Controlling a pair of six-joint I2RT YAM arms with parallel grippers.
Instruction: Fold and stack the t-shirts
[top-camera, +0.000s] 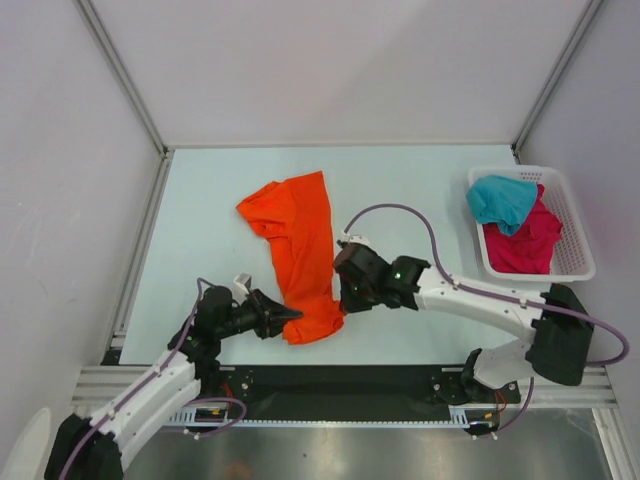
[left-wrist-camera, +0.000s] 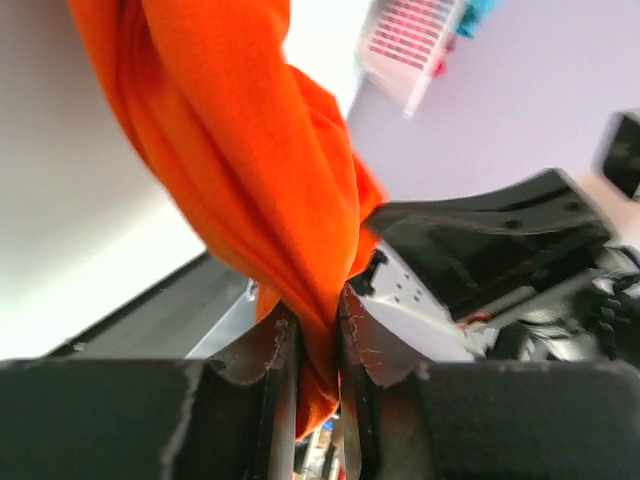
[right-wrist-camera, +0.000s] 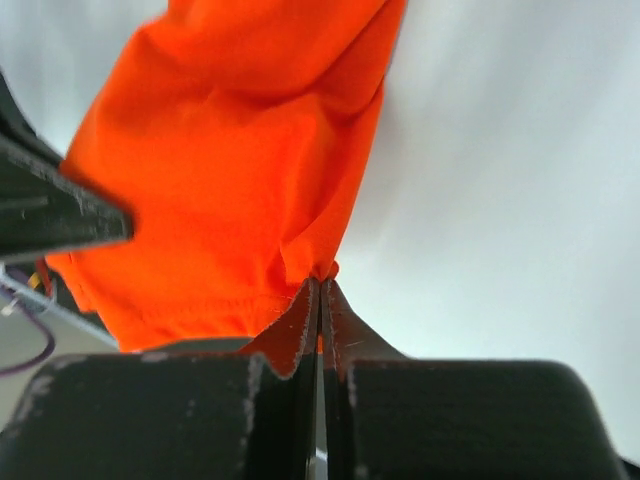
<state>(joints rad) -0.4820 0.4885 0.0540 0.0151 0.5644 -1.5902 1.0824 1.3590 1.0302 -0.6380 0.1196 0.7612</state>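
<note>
The orange t-shirt (top-camera: 300, 235) lies as a long, partly folded strip down the middle of the table. Its near end is bunched between both grippers. My left gripper (top-camera: 295, 316) comes in from the left, and in its wrist view the orange cloth (left-wrist-camera: 240, 150) fills the narrow gap between its fingers at the gripper (left-wrist-camera: 313, 320). My right gripper (top-camera: 343, 300) is on the strip's right edge; in its wrist view it (right-wrist-camera: 320, 285) is shut on a small pinch of the orange hem (right-wrist-camera: 230, 180). The teal t-shirt (top-camera: 503, 200) and the pink t-shirt (top-camera: 525, 245) lie crumpled in the basket.
The white slotted basket (top-camera: 583, 232) stands at the table's right edge, also seen as a basket (left-wrist-camera: 410, 50) far off in the left wrist view. The right arm's black and white body (left-wrist-camera: 480, 240) is close to my left fingers. Grey walls ring the table.
</note>
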